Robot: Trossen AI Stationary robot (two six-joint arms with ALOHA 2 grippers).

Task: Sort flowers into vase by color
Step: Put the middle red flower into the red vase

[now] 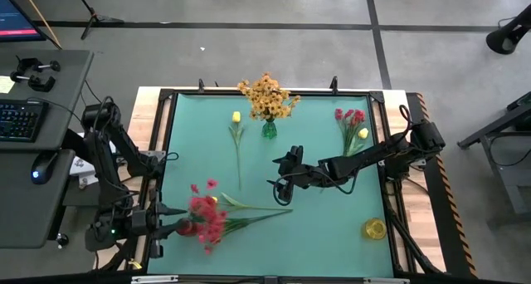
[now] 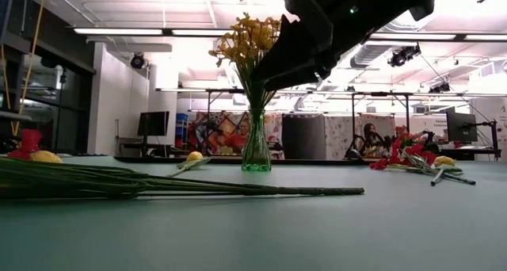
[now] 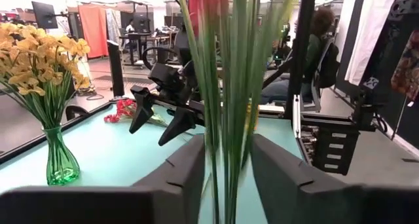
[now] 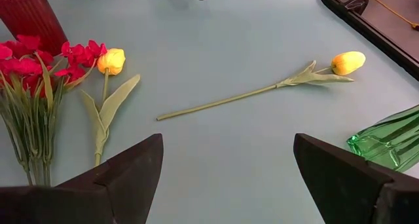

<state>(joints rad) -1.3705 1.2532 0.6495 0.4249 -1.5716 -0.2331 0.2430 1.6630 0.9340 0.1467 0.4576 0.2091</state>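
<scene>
Counter [image 1: 332, 226], teal-topped: green vase [image 1: 269, 129] of orange-yellow flowers [image 1: 267, 96] stood at far centre, a yellow tulip [image 1: 236, 118] lay left of it, a red-and-yellow bunch [image 1: 352, 122] lay far right, and a yellow dish [image 1: 374, 228] sat near right. Left tool [image 1: 176, 228], at the near-left edge, had its fingers [image 3: 180, 178] parted around the green stems of the red-pink flowers [image 1: 207, 216] lying there, whether still pinching cannot be told. Right tool [image 1: 282, 186], spread wide and empty, hung over mid-counter.
</scene>
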